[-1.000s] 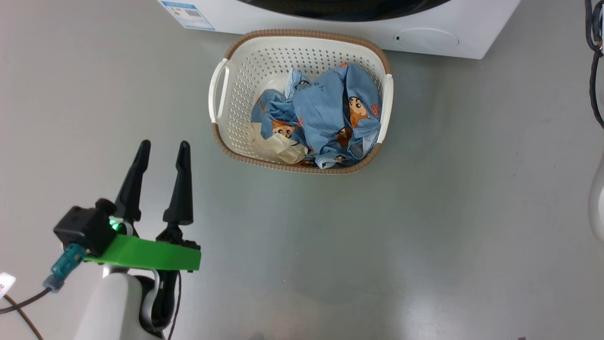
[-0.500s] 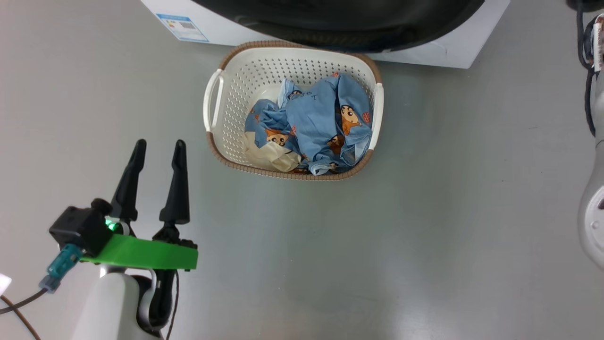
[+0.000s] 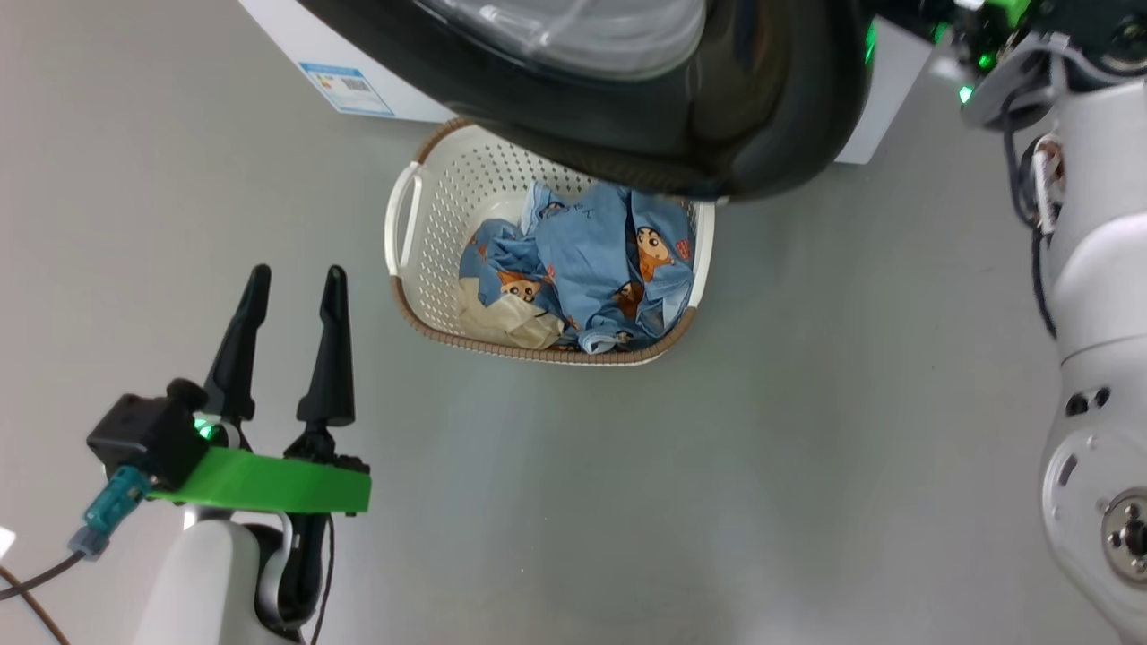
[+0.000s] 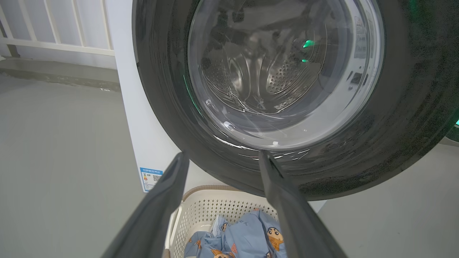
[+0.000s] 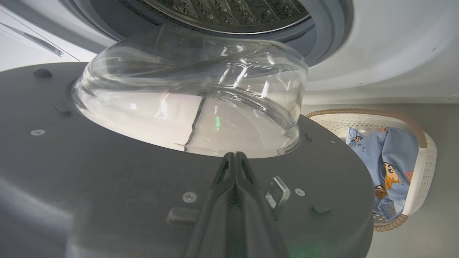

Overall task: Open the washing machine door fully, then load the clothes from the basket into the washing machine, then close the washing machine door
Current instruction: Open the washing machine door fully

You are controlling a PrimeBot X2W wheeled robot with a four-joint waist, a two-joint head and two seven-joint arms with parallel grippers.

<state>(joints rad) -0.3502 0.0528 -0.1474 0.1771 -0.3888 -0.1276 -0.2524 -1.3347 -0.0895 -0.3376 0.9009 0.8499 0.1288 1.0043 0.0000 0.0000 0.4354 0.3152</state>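
The washing machine door (image 3: 762,116), black-rimmed with a clear glass bowl (image 5: 186,96), stands swung partly out from the white washing machine (image 3: 296,36) and overhangs the far rim of the basket (image 3: 405,224). The blue printed clothes (image 3: 591,269) lie bunched in the basket. My right gripper (image 5: 235,154) is shut, its tips against the door's dark inner face just below the glass bowl. The grey gasket (image 5: 322,32) and steel drum (image 5: 229,10) show behind it. My left gripper (image 3: 297,270) hangs open above the floor, left of the basket, holding nothing.
The basket sits on grey floor directly before the machine, under the door. A blue label (image 3: 345,85) marks the machine's lower front. My pale right arm (image 3: 1093,269) rises along the right edge. A white railing (image 4: 53,46) stands far left behind the machine.
The door has swung outward over the basket's far rim, and my right arm has come into view at the right. The head camera has shifted. The left gripper has stayed put.
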